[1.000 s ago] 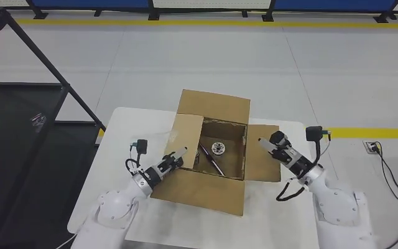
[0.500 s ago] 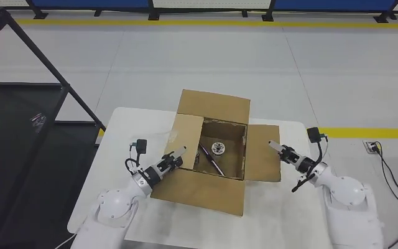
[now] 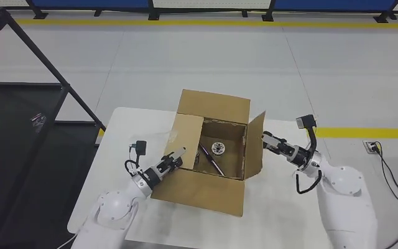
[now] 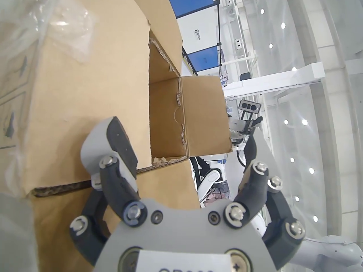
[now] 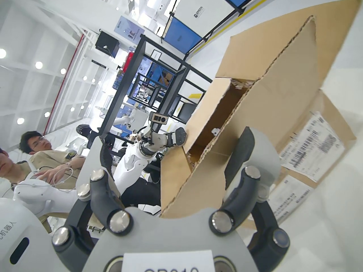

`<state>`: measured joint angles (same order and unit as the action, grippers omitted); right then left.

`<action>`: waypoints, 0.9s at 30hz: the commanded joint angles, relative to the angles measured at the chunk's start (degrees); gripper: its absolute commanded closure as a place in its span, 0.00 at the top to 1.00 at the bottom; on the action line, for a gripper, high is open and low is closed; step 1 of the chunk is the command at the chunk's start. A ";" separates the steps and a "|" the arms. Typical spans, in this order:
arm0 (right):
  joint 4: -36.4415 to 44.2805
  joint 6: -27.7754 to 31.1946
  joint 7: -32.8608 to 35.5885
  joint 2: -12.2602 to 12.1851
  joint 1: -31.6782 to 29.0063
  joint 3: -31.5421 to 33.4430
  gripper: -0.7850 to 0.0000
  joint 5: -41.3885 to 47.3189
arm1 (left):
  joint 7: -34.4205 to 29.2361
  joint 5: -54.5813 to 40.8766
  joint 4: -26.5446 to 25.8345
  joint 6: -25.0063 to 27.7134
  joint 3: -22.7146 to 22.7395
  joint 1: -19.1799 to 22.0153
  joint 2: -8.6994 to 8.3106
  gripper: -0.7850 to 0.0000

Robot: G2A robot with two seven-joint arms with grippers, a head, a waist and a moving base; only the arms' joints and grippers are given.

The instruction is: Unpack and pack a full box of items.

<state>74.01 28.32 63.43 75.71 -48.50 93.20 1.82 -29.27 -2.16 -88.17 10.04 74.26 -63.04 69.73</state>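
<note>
Here the right pincer (image 3: 267, 137) straddles the raised box flap (image 3: 254, 147).

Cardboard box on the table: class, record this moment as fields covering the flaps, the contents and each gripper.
box: open, on the white table
right flap: tilted up, its edge inside the open right gripper
left flap: sloping, with the open left gripper at its edge
contents: dark pen and small round item
</note>
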 commanded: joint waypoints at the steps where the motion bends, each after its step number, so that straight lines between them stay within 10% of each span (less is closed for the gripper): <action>1: -0.96 -0.38 -1.26 0.37 1.92 -3.90 1.00 -0.88 | 0.85 -0.03 0.13 -0.68 -0.23 0.04 0.09 1.00; 27: -14.30 -6.65 -20.27 4.15 14.51 -29.86 1.00 -24.56 | 4.47 -0.67 0.45 -3.31 -0.14 0.71 0.51 1.00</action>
<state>60.08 21.56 43.28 79.84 -34.11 63.47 -22.92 -24.74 -2.63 -87.65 6.68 73.92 -62.33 70.26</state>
